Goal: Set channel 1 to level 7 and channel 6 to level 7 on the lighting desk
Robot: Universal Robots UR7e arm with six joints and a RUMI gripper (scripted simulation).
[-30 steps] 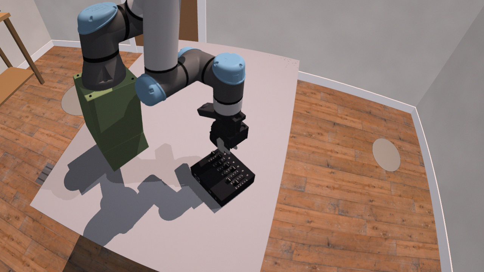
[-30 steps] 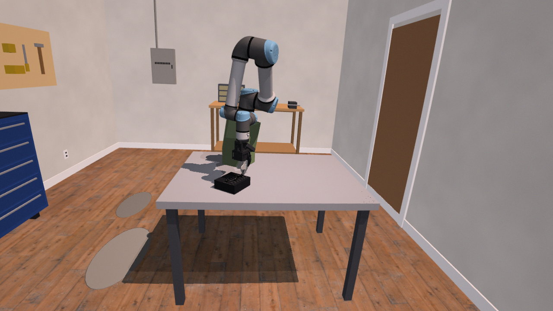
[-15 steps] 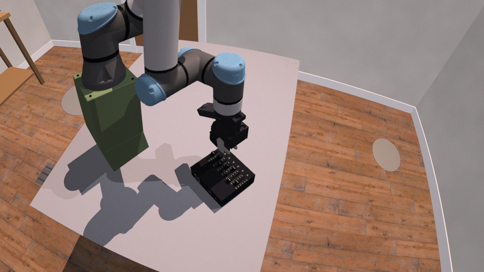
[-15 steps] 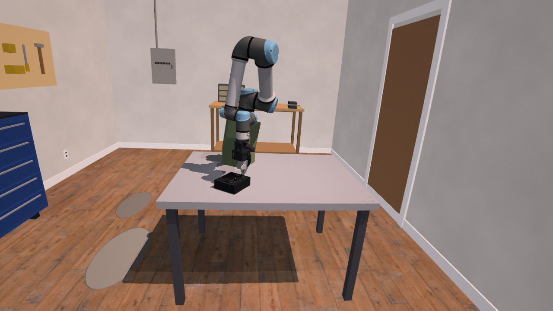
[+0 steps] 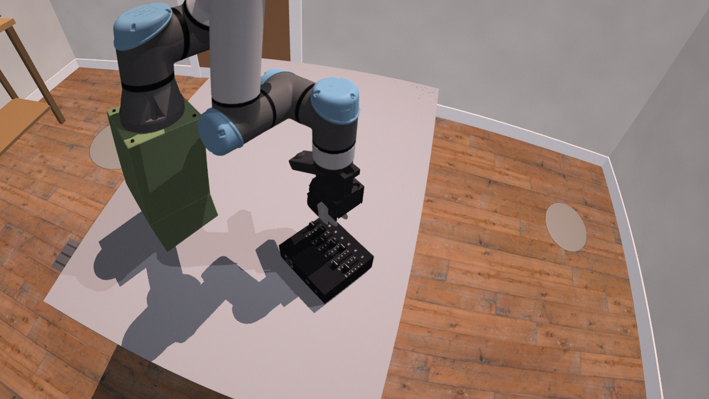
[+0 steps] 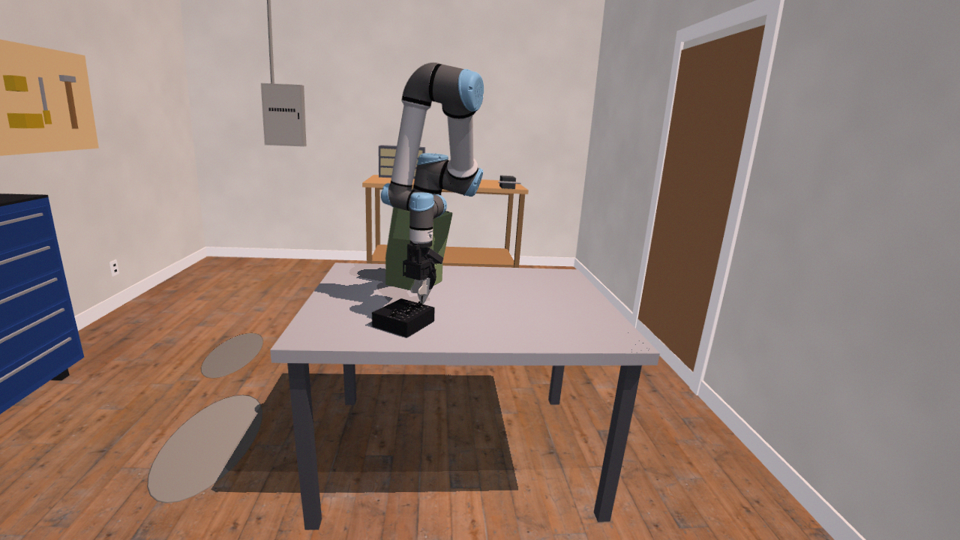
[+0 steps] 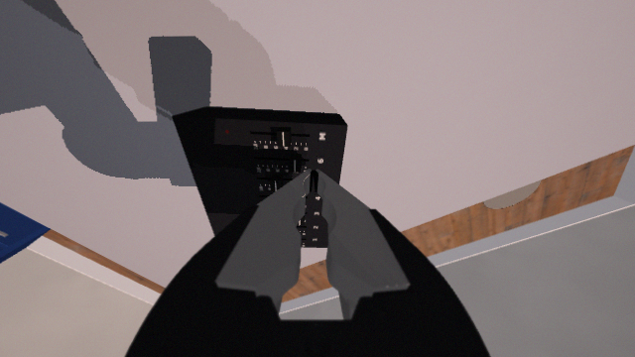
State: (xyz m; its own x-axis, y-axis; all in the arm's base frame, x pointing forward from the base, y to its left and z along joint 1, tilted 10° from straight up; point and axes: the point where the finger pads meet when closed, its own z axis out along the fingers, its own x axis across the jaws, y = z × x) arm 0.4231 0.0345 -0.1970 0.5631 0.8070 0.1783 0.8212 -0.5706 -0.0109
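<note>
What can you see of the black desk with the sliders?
The desk is a black box, maybe plastic. It has sliders with pale marks and white numbers, and a small red dot. It sits flat on the table. The shut gripper is over one edge; I can't tell if it touches.

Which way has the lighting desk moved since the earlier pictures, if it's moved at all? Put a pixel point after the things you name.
No, the lighting desk (image 5: 309,265) (image 6: 396,321) (image 7: 203,164) sits unshifted against the table's edges (image 5: 391,342) (image 6: 463,358).
</note>
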